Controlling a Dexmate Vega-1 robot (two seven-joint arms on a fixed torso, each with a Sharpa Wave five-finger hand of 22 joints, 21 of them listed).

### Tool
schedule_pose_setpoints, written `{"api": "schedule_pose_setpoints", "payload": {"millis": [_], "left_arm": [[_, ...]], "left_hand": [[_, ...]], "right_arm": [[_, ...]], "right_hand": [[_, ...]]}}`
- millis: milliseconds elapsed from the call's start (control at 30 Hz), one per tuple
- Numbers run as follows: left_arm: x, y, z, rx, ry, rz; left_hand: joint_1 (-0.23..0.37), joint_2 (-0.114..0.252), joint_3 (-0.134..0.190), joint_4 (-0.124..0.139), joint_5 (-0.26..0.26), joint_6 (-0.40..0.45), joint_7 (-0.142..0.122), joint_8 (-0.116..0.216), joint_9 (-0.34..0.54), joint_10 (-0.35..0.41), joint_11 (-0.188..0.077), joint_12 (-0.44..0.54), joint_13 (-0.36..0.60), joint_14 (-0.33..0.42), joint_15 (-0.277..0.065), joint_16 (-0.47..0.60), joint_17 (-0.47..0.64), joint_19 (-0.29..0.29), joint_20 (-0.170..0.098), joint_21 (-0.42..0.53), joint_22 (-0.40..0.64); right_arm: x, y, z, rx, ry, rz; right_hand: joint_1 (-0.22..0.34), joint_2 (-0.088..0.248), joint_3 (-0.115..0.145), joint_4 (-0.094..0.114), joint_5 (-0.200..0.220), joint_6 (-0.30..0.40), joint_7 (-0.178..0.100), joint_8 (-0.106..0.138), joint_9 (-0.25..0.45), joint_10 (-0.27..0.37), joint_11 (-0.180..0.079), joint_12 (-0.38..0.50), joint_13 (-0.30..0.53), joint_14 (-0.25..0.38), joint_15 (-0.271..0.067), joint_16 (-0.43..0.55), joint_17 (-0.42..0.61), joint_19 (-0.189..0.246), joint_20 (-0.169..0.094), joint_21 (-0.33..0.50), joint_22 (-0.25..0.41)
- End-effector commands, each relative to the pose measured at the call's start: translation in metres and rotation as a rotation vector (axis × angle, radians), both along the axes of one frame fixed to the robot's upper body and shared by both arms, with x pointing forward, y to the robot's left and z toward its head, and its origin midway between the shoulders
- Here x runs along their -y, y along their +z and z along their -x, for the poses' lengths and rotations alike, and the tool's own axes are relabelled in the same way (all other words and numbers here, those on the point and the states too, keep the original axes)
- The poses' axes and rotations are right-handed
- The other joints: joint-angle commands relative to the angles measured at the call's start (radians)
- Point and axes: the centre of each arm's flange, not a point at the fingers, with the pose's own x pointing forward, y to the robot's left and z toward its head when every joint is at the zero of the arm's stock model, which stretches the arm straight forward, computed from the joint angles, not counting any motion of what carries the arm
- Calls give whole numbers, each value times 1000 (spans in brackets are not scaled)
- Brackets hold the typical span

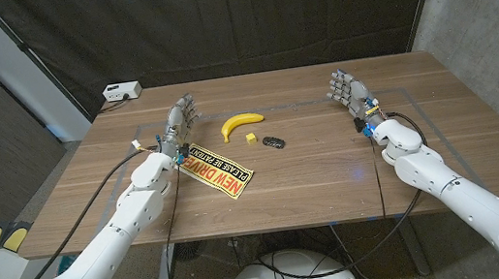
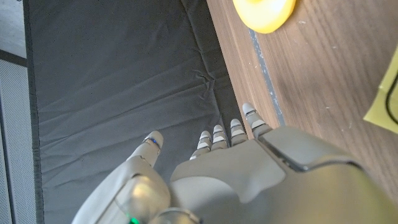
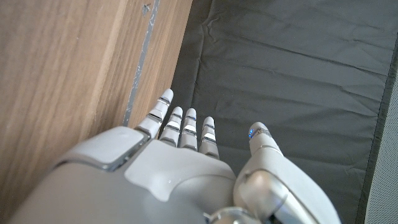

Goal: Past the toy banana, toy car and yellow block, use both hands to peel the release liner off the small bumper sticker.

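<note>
While both arms reach in over the wooden table (image 1: 331, 162), I note my left hand (image 1: 181, 122) raised near the left side, fingers spread and holding nothing. Just beside its wrist lies the small yellow-and-red bumper sticker (image 1: 218, 171), flat on the wood. Past it sit the yellow toy banana (image 1: 240, 122), the small yellow block (image 1: 250, 138) and the dark toy car (image 1: 274, 141). My right hand (image 1: 348, 89) stands well apart, fingers likewise spread and empty.

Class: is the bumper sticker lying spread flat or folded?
Spread flat: the bumper sticker lies full length on the table, printed face up.
</note>
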Motion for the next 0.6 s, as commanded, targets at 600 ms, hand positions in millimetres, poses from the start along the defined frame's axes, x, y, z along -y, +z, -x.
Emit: {"api": "schedule_pose_setpoints", "payload": {"millis": [600], "left_arm": [[-9,18,40,-95,254,-305]], "left_hand": [[83,7,25,-88,-7,88,16,23,4,52,1,13,6,47,0,9,3,7,16,-13,7]], "right_arm": [[-7,-11,11,19,12,-11]], "right_hand": [[6,3,2,0,6,9,2,3,6,15,0,5,1,12,2,9,5,9,3,-5,2]]}}
